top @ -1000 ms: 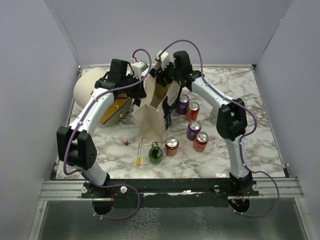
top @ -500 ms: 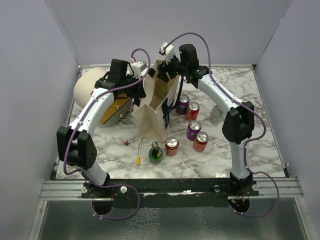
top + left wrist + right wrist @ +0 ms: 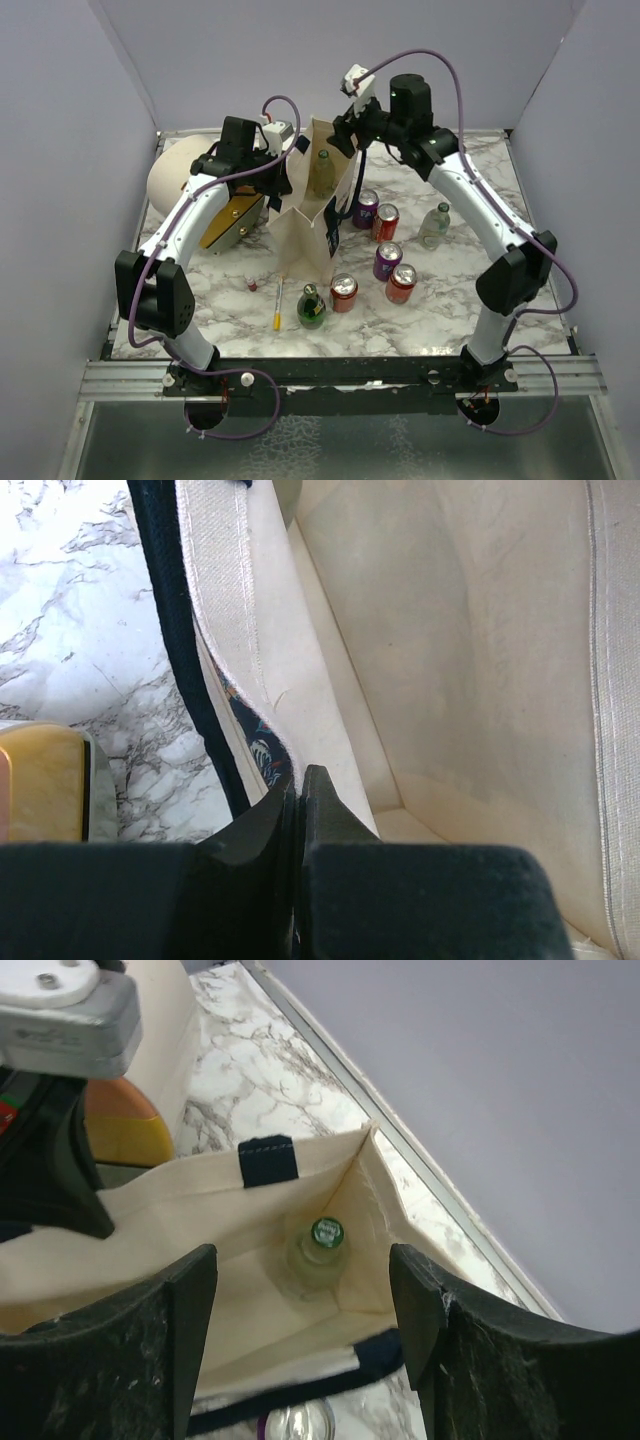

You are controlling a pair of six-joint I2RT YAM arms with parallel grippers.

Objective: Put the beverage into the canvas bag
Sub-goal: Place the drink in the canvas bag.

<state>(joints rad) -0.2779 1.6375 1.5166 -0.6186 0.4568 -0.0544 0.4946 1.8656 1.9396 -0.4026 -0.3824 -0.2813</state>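
Glass bottle (image 3: 322, 172) sits inside canvas bag (image 3: 300, 235), placing looks done; my right gripper (image 3: 303, 1260) gapes empty above, left gripper (image 3: 300, 776) clamps the bag's rim; next, move right gripper rightward and down, clear of the bag.

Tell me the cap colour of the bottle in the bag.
Green cap; right wrist view shows it best.

Robot lab cell, plain grey walls (image 3: 60, 150), marble-print table (image 3: 215, 305), left arm (image 3: 185, 220) and right arm (image 3: 480, 200) bolted to aluminium rail (image 3: 560, 378)
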